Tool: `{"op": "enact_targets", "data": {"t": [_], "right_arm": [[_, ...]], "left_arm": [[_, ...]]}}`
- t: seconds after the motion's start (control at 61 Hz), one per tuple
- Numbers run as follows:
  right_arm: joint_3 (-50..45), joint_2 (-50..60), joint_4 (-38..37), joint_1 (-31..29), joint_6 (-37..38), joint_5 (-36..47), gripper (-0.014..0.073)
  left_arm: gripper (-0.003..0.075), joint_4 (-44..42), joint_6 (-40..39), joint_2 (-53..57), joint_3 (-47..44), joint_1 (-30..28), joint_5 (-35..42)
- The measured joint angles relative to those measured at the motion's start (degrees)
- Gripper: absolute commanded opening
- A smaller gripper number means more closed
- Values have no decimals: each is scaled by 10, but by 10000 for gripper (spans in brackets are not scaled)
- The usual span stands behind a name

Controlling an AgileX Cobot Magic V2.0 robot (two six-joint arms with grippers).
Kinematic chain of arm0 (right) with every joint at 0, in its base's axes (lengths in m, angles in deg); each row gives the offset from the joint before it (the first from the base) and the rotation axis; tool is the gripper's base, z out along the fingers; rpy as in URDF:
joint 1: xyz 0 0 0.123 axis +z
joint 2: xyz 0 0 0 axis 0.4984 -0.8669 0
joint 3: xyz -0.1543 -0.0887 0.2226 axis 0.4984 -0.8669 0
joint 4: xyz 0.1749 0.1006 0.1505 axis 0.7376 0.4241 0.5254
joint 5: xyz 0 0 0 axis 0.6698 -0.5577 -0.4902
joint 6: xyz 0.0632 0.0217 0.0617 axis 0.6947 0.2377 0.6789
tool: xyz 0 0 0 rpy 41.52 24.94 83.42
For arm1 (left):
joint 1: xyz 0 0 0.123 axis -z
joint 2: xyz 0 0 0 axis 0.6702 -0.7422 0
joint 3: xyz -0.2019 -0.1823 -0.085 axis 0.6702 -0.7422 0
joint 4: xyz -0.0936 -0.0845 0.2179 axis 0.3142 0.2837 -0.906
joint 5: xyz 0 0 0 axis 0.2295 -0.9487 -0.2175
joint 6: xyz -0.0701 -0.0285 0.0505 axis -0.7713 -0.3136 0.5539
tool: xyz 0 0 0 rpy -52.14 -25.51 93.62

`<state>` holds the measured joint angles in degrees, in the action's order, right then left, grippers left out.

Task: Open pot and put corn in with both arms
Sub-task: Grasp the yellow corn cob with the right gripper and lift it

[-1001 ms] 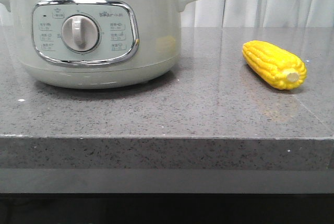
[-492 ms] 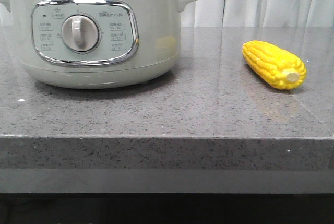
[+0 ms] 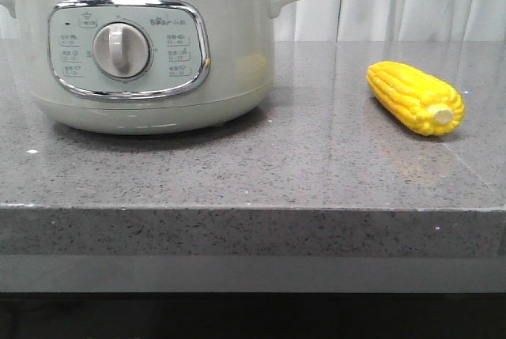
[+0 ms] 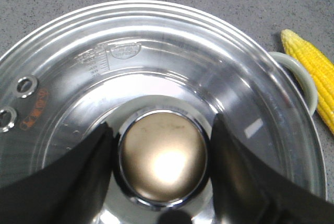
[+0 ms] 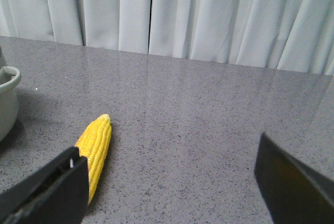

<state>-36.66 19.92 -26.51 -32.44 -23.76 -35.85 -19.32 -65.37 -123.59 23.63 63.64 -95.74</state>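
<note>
The pale mint-green pot (image 3: pixel 150 54) stands at the left of the table with its steel-rimmed glass lid (image 4: pixel 156 57) on. My left gripper (image 4: pixel 163 156) is above the lid, shut on the round metal lid knob (image 4: pixel 163 158), with one dark finger (image 4: pixel 78 177) against each side. The yellow corn (image 3: pixel 415 98) lies on the table to the pot's right; it also shows in the left wrist view (image 4: pixel 315 75) and the right wrist view (image 5: pixel 95 148). My right gripper (image 5: pixel 169 182) is open wide and empty, high over the table, with the corn by one finger (image 5: pixel 52 192).
The pot's side handle (image 5: pixel 6 96) is near the corn. The grey speckled stone table (image 3: pixel 300 165) ends in a front edge close to the camera. White curtains (image 5: pixel 182 15) hang behind the table.
</note>
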Motion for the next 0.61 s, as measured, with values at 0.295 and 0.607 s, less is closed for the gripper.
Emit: {"op": "enact_targets", "data": {"t": [0.295,0.607], "right_arm": [[0,0,0,0,0,0,654],[0,-6,0,0,0,0,654]], "left_arm": [[200,-9,6,55,21,0,-25],[200,-9,20,199,-120,0,-28]]}}
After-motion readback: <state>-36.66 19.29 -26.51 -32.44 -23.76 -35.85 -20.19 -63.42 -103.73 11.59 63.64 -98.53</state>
